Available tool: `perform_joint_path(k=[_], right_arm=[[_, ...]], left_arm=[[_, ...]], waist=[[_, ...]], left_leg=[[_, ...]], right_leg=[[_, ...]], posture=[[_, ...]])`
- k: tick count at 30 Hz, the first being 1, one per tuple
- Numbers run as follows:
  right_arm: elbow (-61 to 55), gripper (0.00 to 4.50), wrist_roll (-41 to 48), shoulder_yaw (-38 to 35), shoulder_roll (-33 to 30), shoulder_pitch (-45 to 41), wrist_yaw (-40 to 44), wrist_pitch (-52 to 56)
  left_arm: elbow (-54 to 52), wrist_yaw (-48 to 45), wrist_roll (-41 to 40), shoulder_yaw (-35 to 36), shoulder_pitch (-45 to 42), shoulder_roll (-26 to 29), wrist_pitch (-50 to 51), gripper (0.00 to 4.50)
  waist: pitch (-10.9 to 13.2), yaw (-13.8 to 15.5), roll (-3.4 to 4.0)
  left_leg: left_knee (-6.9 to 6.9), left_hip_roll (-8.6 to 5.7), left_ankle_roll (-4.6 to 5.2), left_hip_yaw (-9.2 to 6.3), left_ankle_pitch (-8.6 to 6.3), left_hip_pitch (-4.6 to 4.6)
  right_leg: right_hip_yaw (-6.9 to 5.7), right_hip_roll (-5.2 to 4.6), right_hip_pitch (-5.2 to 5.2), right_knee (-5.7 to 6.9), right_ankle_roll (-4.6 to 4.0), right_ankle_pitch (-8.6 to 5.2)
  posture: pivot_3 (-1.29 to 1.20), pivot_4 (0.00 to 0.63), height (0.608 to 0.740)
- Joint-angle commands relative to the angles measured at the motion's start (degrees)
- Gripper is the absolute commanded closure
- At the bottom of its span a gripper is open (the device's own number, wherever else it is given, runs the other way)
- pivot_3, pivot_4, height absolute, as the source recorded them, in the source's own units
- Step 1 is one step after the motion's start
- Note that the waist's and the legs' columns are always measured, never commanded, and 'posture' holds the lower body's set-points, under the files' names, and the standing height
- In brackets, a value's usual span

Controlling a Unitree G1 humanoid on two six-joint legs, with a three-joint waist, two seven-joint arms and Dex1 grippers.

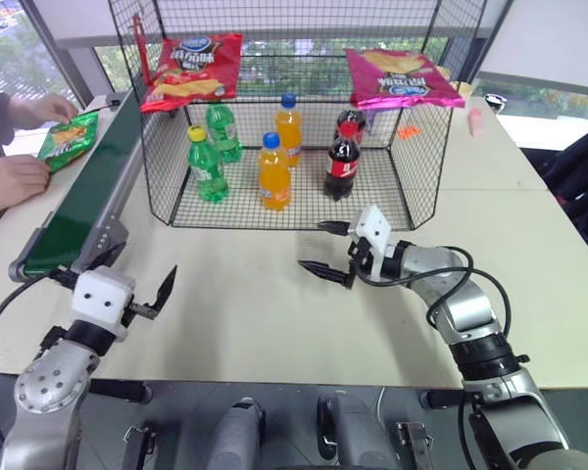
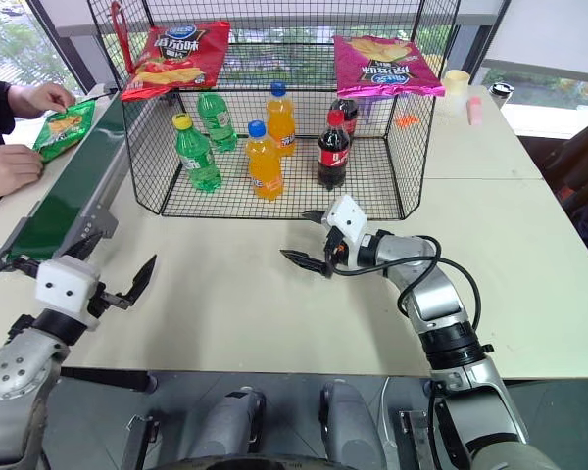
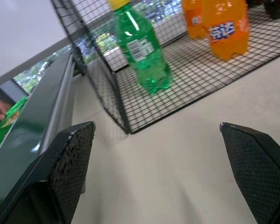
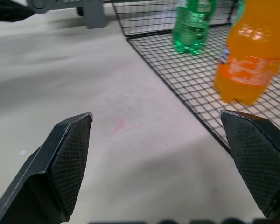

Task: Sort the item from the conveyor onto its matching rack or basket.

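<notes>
While the green crisp bag is in a person's hands beside the conveyor, the left gripper and right gripper, fingers wide, should wait until the bag arrives within reach.

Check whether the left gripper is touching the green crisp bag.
Apart. The left eye view shows the left gripper open over the table, while the green crisp bag is held beside the conveyor.

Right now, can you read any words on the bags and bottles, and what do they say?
Red bag: big white Chinese characters and a blue round logo, too blurred to quote.
Pink bag: white characters, too blurred.
Green bag: too small to read.
Orange bottle: white Chinese characters on a blue label, not legible.
Green bottle: a barcode and fine print, unreadable.
</notes>
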Motion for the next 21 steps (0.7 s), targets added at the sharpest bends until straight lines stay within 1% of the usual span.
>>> perform_joint_path(k=[1,5,8,21], right_arm=[[-1.7,0.00,0.7,-0.5,0.2,-1.3,0.2,-0.6],[-1.6,0.00,0.6,-0.4,0.1,-1.2,0.3,-0.6],[-2.0,0.00,0.7,-0.5,0.0,-1.1,0.4,-0.3],[-2.5,0.00,0.7,-0.5,-0.8,-1.0,1.2,0.2]], left_arm=[[-1.5,-0.2,-1.2,0.5,-0.7,0.0,0.2,0.04],[-3.9,-0.3,-2.1,-1.5,-0.7,-1.1,1.8,0.04],[-4.2,-0.3,-1.2,-2.4,-0.3,-1.4,1.8,0.04],[-5.1,0.6,-0.6,-4.5,-0.2,-2.7,2.3,0.04]], waist=[[0.0,-0.1,0.00],[0.0,-0.1,0.00],[0.0,-0.1,0.00],[0.0,-0.1,0.00]], left_leg=[[0.00,0.00,0.00,0.01,0.00,-0.01],[-0.03,-0.01,0.00,0.02,0.00,0.00],[-0.04,-0.01,0.00,0.02,0.00,0.01],[-0.04,0.00,0.00,0.01,0.00,0.01]], right_leg=[[0.00,0.00,0.00,-0.02,0.00,0.00],[0.00,0.02,0.00,-0.02,0.01,0.01],[0.00,0.05,0.00,-0.01,0.01,0.01],[0.00,0.07,0.00,-0.02,0.00,0.00]], posture=[[0.00,0.150,0.740],[0.00,0.150,0.740],[0.00,0.150,0.740],[0.00,0.150,0.740]])
